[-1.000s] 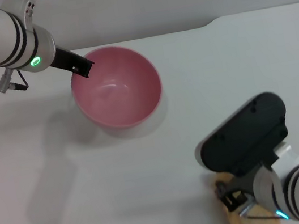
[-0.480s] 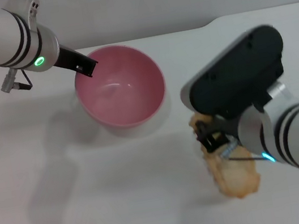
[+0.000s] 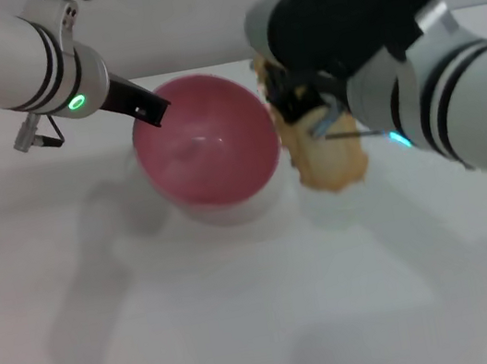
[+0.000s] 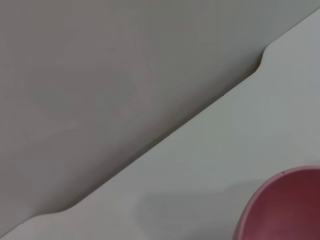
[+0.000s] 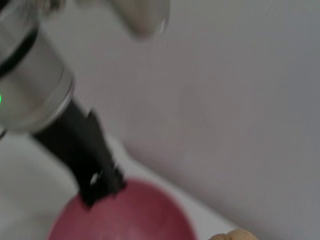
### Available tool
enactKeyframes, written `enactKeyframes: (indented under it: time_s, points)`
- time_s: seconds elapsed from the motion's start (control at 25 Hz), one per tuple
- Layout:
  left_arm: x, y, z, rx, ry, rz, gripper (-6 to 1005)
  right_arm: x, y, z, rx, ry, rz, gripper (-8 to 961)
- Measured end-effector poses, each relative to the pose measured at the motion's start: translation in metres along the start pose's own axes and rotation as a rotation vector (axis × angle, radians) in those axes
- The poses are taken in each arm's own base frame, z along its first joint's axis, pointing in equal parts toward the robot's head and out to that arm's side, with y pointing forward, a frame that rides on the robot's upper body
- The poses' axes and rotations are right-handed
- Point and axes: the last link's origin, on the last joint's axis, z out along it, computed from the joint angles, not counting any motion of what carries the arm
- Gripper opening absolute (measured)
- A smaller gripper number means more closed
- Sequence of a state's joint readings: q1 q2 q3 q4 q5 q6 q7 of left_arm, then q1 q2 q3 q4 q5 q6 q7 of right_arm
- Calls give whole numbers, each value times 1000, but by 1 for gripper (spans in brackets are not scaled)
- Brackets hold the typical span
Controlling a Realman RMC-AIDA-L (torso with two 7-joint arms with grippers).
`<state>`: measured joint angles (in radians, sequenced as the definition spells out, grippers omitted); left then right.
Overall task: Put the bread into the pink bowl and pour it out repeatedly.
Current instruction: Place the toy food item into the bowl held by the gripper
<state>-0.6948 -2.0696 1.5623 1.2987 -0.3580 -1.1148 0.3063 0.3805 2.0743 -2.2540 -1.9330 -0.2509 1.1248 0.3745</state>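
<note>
The right pincer (image 3: 298, 103) pinches the bread (image 3: 324, 152), which hangs lengthwise just beside the bowl (image 3: 209, 146), on its right, near the counter's (image 3: 156, 327) far edge. The left pincer (image 3: 153, 112) grips the bowl's far-left rim.

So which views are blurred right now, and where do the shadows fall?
Head view: the right gripper and the golden-tan ridged bread it carries are motion-smeared; soft arm shadows lie on the white table. Right wrist view: everything blurred, including the left gripper at the glossy pink plastic bowl. Left wrist view: fairly clear.
</note>
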Motion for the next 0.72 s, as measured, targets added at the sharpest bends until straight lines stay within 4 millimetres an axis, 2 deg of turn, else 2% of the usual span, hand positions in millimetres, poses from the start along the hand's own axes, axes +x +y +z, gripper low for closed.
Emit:
enactKeyframes:
  time_s: [0.36,0.72]
  points:
    - [1,10,1,-41,9,-2,42,-15,-5,13,18,-133,-54,166]
    - [4,12,0,-48,17,-1,42,-9,4,30,-27,-179,-81,142]
